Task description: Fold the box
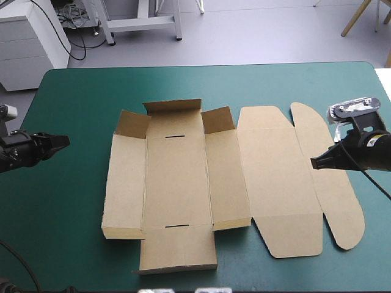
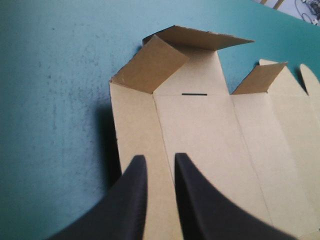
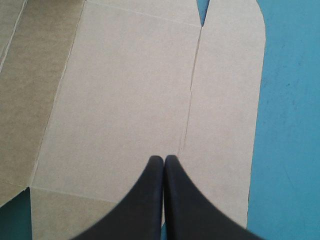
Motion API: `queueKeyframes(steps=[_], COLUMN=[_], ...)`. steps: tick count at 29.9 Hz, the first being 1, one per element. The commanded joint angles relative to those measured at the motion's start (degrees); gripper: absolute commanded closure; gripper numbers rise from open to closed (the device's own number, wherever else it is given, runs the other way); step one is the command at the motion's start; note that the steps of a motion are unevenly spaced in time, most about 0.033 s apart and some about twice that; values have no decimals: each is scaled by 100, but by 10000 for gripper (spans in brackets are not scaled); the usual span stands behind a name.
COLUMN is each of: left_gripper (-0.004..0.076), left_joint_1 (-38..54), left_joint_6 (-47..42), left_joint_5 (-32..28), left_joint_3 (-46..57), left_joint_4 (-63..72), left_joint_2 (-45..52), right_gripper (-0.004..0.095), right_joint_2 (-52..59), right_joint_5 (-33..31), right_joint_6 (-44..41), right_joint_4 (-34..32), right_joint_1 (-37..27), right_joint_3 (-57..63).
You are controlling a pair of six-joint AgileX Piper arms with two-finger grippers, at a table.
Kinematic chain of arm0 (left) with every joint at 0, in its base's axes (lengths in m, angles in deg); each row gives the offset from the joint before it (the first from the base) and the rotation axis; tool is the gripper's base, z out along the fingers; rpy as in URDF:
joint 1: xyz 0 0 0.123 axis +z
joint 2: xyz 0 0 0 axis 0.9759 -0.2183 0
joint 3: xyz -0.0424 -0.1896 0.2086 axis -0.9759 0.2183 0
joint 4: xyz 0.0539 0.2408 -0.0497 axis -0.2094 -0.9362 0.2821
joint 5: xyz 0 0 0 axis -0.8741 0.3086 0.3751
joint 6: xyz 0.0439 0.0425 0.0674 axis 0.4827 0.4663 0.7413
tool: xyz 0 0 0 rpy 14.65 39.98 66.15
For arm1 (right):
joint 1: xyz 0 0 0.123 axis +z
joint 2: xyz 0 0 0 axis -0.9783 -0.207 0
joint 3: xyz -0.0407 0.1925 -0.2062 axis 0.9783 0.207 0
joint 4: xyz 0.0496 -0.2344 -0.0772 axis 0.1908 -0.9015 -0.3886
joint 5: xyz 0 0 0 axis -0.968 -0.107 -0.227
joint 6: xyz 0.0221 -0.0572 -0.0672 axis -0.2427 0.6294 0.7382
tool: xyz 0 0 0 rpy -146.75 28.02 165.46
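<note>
High view has the teal-green bench (image 1: 73, 122) filling most of the picture. The brown box (image 1: 232, 177) lies near its middle as a cut sheet, mostly flat. Its base panel (image 1: 177, 183) sits toward the left, and the long side panels (image 1: 124, 183) on either side of it tilt up a little. The far end flap (image 1: 174, 107) and the two corner tabs (image 1: 133, 125) beside it stand partly raised. The wide lid panel (image 1: 278, 177) and the rounded flap (image 1: 333, 183) beyond it lie flat toward the bench's right edge.

The left claw (image 1: 61, 142) hangs over bare cover, well apart from the box's left edge and pointing at it. In the left wrist view its black fingers (image 2: 135, 200) stand narrowly apart with nothing between them. The right claw (image 1: 314, 162) is above the crease between lid panel and rounded flap, pressed together into one point. Its tip does not touch the board.

Two thin dark slots (image 1: 177, 135) mark the base panel's far and near creases.
</note>
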Motion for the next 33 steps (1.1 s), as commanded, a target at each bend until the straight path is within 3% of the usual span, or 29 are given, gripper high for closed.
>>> queueKeyframes(steps=[1, 4, 6, 16, 24, 29, 33], left_gripper=[341, 97, 0, -6, 0, 0, 0], left_joint_1=[18, 18, 7, 7, -75, -807, -1636], left_joint_6=[-58, -89, -132, 179, 606, 667, 614], left_joint_5=[87, 135, 134, -525, -550, -672, -1133], left_joint_3=[-35, 176, 397, 1955, 2596, 2596, 2596], left_joint_4=[32, -33, -33, -83, 22, 22, 56], left_joint_2=[27, -10, -24, -52, -521, -855, -1140], right_gripper=[927, 927, 927, 927, 927, 927, 927], right_joint_2=[108, 108, 108, 108, 108, 108, 108], right_joint_5=[297, 297, 297, 297, 297, 297, 264], right_joint_6=[55, 55, 55, 55, 65, 101, 101], right_joint_4=[51, 129, 180, 206, 265, 320, 320], right_joint_1=[-49, -49, -49, -49, -49, -49, -49], right_joint_3=[-142, -142, -142, -142, -142, -142, -142])
